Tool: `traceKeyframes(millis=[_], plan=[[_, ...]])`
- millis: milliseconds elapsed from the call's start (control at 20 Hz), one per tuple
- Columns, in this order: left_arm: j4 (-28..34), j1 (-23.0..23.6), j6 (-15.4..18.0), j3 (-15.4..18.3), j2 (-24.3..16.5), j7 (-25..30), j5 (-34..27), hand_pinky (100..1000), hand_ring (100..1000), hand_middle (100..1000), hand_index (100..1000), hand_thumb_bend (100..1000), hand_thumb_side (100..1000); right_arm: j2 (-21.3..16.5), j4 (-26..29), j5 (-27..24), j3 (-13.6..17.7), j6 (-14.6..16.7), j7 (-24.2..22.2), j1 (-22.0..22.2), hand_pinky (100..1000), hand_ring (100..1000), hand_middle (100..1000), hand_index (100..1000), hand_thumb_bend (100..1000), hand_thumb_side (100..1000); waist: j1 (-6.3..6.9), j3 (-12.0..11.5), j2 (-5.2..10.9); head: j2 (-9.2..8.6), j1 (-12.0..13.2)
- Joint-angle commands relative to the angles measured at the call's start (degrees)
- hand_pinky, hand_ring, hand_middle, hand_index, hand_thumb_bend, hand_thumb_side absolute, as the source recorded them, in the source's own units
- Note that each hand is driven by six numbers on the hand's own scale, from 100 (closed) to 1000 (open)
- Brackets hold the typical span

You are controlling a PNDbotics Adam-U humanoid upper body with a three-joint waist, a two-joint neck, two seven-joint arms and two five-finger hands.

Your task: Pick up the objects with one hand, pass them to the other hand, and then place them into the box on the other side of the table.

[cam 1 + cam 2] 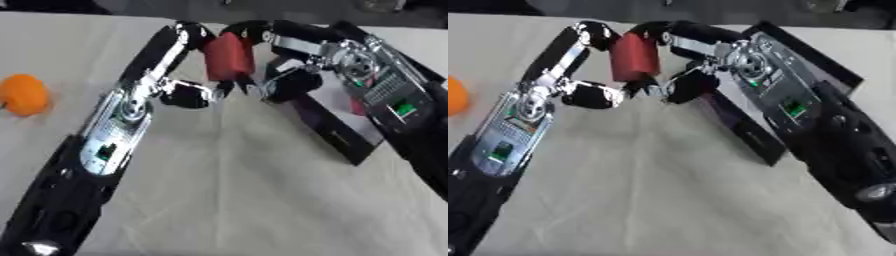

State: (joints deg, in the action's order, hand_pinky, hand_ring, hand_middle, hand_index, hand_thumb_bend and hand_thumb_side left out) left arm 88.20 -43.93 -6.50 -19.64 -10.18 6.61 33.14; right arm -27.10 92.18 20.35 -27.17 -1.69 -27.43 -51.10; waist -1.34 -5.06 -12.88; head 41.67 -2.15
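A red cube-like object [229, 57] hangs above the middle of the table, caught between both hands. My left hand [179, 45] reaches in from the lower left; its fingers curl against the object's left side and its thumb [191, 95] lies under it. From the right, my right hand [293, 45] has its fingers curled over the object's top and its thumb [287, 84] below. The black box [337, 135] lies on the right side, partly hidden beneath the right arm. An orange object [24, 94] rests on the cloth at far left.
A pale cloth covers the table [245, 200]. Something red [359, 106] shows inside the box next to the right forearm. The far table edge runs along the top of the views.
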Motion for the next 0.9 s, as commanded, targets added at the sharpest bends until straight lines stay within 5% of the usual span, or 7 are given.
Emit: traceKeyframes(millis=[50, 250, 450, 700, 900], plan=[[1.51, -1.53, 0.76, 0.0, 0.05, -0.33, -1.11, 760, 656, 573, 566, 239, 100, -1.11, -0.11, -0.13, 0.7, 0.09, 0.3, -0.61, 947, 943, 929, 936, 100, 324, -0.64, -0.02, 0.4, -0.55, -0.08], [1.33, -1.5, 0.86, -0.19, 0.03, 0.07, -1.06, 761, 657, 575, 575, 251, 100, -0.98, 0.02, -4.27, 1.26, -1.81, 4.51, -0.44, 921, 866, 778, 781, 100, 286, -0.59, 0.05, 0.38, -0.58, 0.01], [1.04, -1.46, 0.56, -0.32, -0.01, 0.61, -0.69, 765, 663, 585, 592, 296, 113, -1.24, 1.01, -10.08, 1.24, -3.53, 9.46, -0.36, 891, 800, 716, 722, 100, 326, -0.52, 0.15, 0.36, -0.42, 0.07], [0.61, -1.37, -0.25, -0.37, -0.05, 1.23, 0.57, 798, 698, 639, 723, 470, 215, -1.8, 2.1, -13.36, 0.86, -4.14, 10.0, -0.17, 877, 774, 688, 687, 100, 326, -0.42, 0.23, 0.39, -0.38, -0.07], [0.17, -1.2, -1.95, -0.25, -0.44, 1.49, 2.81, 829, 753, 724, 859, 731, 401, -2.34, 2.85, -14.07, 1.21, -4.54, 9.66, -0.03, 874, 769, 671, 666, 100, 326, -0.37, 0.28, 0.46, -0.39, -0.08]])
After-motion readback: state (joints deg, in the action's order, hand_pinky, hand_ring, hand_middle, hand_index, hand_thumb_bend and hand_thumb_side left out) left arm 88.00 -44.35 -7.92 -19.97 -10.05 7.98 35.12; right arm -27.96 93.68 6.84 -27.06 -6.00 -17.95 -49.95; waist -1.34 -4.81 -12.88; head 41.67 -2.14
